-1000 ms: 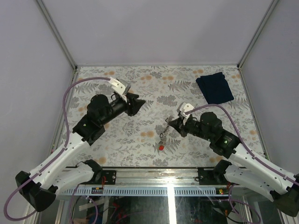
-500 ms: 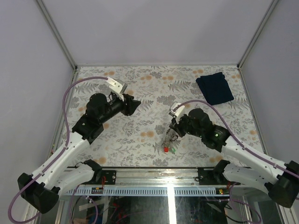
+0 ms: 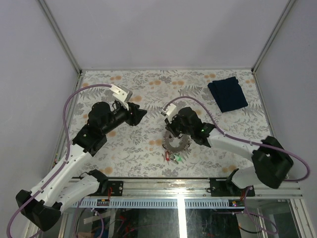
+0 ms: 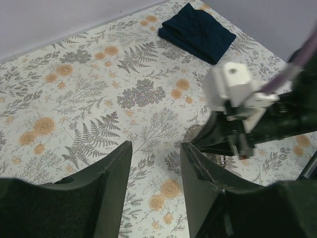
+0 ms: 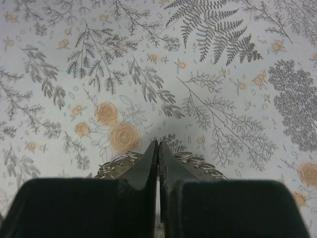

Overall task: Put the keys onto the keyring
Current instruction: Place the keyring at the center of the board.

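Keyring (image 3: pixel 177 145) is held low over the tabletop (image 3: pixel 129 153) now, just in front of the right gripper (image 3: pixel 171 139). It's spread in a loose coil, w/ the red tag (image 3: pixel 168 156) and green tag (image 3: pixel 177 158) at its near edge.

That's the big change imo. A sec ago the chain was dangling in a thin strand off those jaws, further to the right, w/ only the red tag really showing. Since then the right arm swung left and dropped low, so the chain bunched up and both tags fanned out.

Right wrist cam shows the jaws pressed nearly together. Chain links (image 5: pixel 195 161) poke out on both sides of the tips, so pretty sure it's still pinching the keyring, not just resting on it.

Left gripper (image 3: pixel 140 113) barely moved, maybe pulled back a touch. It hovers off to the left, well apart from the coil, jaws parted a moderate amt and holding nothing.

Blue cloth (image 3: pixel 227 93) sits untouched at the far right corner.

What it means: looks like a reposition, i.e. laying the chain out nearer the middle where both arms can reach it. Tbh I can't pick out the keys anywhere, too small or buried in the coil. So can't say any are threaded on, and I'd guess the actual threading hasn't happened yet.
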`<action>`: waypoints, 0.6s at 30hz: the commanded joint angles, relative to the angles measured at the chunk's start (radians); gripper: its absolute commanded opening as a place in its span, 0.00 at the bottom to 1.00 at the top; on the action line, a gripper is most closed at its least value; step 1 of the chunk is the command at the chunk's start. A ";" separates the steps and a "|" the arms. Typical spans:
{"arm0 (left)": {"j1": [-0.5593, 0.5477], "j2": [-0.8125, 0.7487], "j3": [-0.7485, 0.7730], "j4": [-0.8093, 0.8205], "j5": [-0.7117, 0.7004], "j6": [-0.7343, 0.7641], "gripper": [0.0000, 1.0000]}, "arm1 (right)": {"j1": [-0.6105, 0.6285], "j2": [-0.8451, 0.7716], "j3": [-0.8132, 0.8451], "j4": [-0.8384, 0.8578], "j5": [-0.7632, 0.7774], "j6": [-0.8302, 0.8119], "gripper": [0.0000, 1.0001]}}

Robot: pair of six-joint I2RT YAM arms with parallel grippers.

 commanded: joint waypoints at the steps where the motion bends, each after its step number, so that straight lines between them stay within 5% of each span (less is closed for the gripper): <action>1: 0.010 -0.040 -0.006 -0.027 -0.040 0.007 0.45 | 0.001 0.151 0.128 0.163 -0.014 -0.020 0.00; 8: 0.026 -0.070 -0.023 -0.081 -0.104 -0.009 0.46 | -0.013 0.366 0.250 0.218 -0.024 -0.024 0.05; 18: 0.235 -0.005 -0.076 -0.034 0.032 -0.118 0.47 | -0.126 0.224 0.156 0.230 -0.051 0.150 0.55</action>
